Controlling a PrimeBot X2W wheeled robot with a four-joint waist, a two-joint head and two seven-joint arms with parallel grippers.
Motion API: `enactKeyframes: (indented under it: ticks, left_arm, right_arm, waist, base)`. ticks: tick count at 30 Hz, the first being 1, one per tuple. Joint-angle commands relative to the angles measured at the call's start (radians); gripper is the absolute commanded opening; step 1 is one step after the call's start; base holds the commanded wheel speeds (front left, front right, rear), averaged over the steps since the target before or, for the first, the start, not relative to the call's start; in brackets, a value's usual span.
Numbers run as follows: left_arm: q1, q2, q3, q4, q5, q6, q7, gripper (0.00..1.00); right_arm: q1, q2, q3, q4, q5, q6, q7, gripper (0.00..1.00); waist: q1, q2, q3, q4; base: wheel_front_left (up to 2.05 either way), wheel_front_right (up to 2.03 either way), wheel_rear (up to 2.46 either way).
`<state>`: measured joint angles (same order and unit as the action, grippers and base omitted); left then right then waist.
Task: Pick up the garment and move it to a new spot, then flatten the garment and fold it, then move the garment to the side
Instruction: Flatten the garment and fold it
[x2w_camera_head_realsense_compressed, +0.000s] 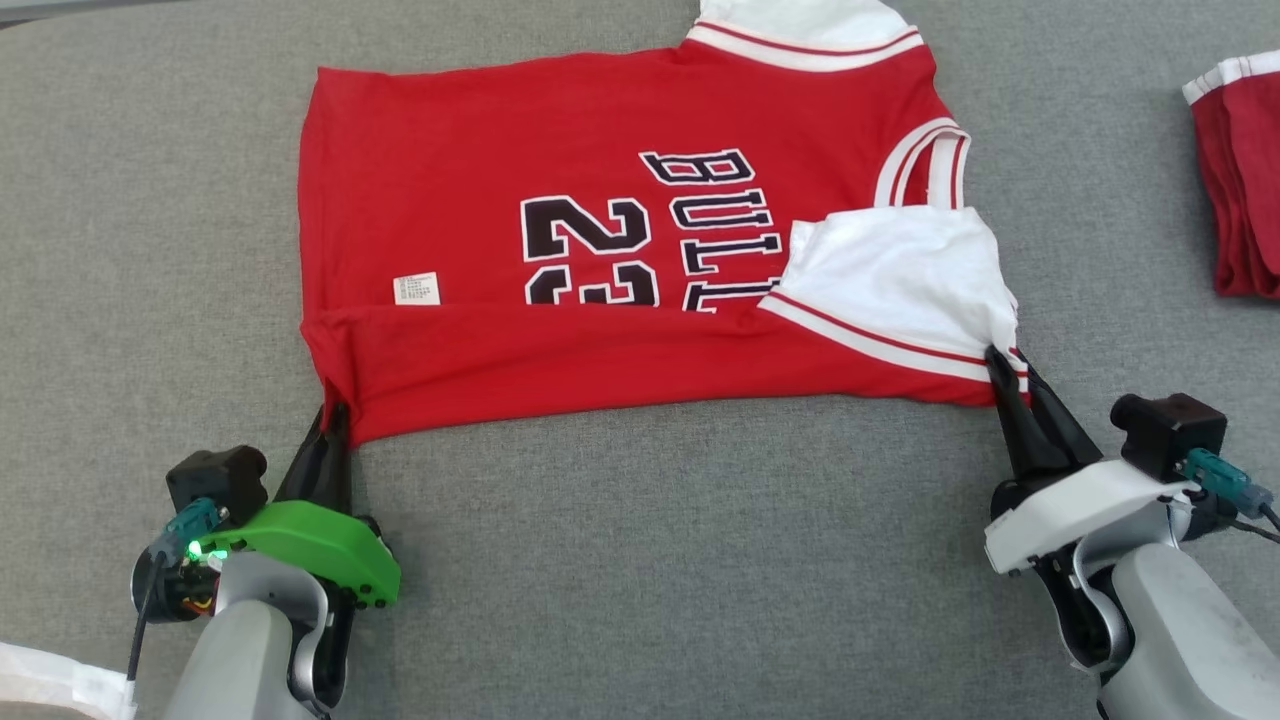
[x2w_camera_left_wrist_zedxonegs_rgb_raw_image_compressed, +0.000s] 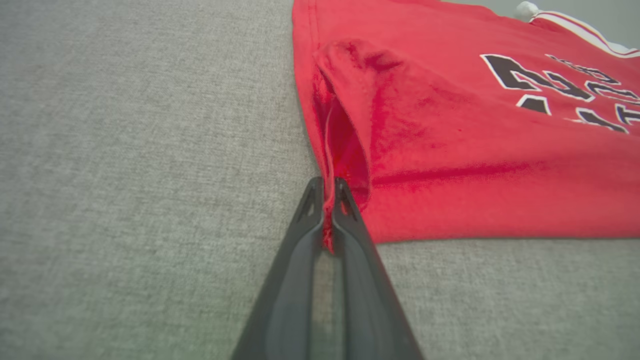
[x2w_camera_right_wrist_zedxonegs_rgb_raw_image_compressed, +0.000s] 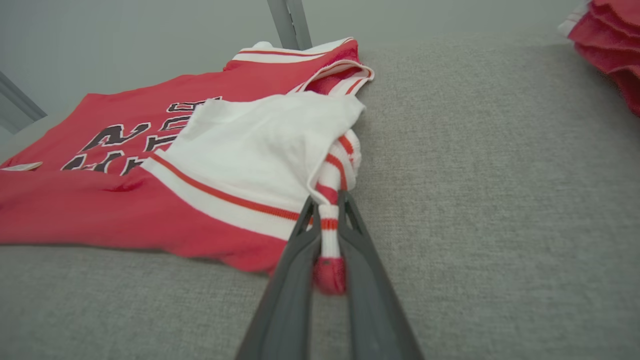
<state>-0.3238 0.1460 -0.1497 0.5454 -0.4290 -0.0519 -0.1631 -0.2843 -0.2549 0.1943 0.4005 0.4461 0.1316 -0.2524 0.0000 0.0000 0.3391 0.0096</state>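
Jersey (x2w_camera_head_realsense_compressed: 480, 200) pinched at both near corners by left pincer (x2w_camera_head_realsense_compressed: 335, 415), right pincer (x2w_camera_head_realsense_compressed: 1002, 362).

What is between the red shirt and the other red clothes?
Bare grey fabric surface lies between the shirt and the red pile, as the head view shows.

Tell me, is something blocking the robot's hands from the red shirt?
Nothing visible is. The left hand and right hand are shut on the near edge of the red-and-white fabric basketball jersey, one at each corner.
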Motion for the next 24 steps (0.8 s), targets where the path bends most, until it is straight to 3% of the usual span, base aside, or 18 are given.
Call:
enactKeyframes:
  ticks: [1,8,16,17,18,19,20,24]
  left_arm:
    - [0.044,0.018,0.000,-0.018,-0.003,0.002,0.021,0.00]
    - [0.191,0.057,-0.005,-0.207,-0.024,0.028,0.139,0.00]
    - [0.396,0.070,0.009,-0.429,-0.062,0.097,0.276,0.00]
    - [0.422,0.065,0.004,-0.456,-0.065,0.105,0.287,0.21]
    - [0.434,0.061,0.002,-0.456,-0.076,0.102,0.295,0.81]
    - [0.441,0.059,-0.003,-0.453,-0.079,0.099,0.301,1.00]
    - [0.447,0.059,-0.004,-0.446,-0.083,0.095,0.302,1.00]
    - [0.430,0.050,0.007,-0.458,-0.039,0.122,0.206,1.00]
  right_arm:
    - [0.035,-0.011,-0.011,-0.020,0.009,-0.002,-0.006,0.00]
    - [0.208,-0.002,-0.066,-0.146,-0.002,-0.002,0.025,0.00]
    - [0.418,0.061,-0.120,-0.305,-0.037,-0.002,0.116,0.00]
    - [0.438,0.060,-0.127,-0.321,-0.044,-0.002,0.131,0.00]
    - [0.442,0.064,-0.125,-0.327,-0.048,-0.002,0.137,0.31]
    - [0.446,0.067,-0.124,-0.328,-0.049,-0.002,0.147,0.68]
    - [0.448,0.068,-0.124,-0.327,-0.056,-0.002,0.158,1.00]
    - [0.425,0.068,-0.148,-0.363,-0.097,-0.002,0.125,1.00]
  waist:
    - [0.0000,0.0000,-0.025,0.009]
    - [0.0000,0.0000,-0.093,0.013]
    - [0.0000,0.0000,-0.147,0.009]
    - [0.0000,0.0000,-0.155,0.007]
    - [0.0000,0.0000,-0.159,0.006]
    - [0.0000,0.0000,-0.163,0.005]
    - [0.0000,0.0000,-0.167,0.005]
    - [0.0000,0.0000,-0.178,0.003]
  base:
    - [0.00,0.00,0.00]
    - [0.00,0.00,0.00]
    - [0.00,0.00,0.00]
    - [0.00,0.00,0.00]
    - [0.00,0.00,0.00]
    - [0.00,0.00,0.00]
    - [0.00,0.00,0.00]
    - [0.00,0.00,0.00]
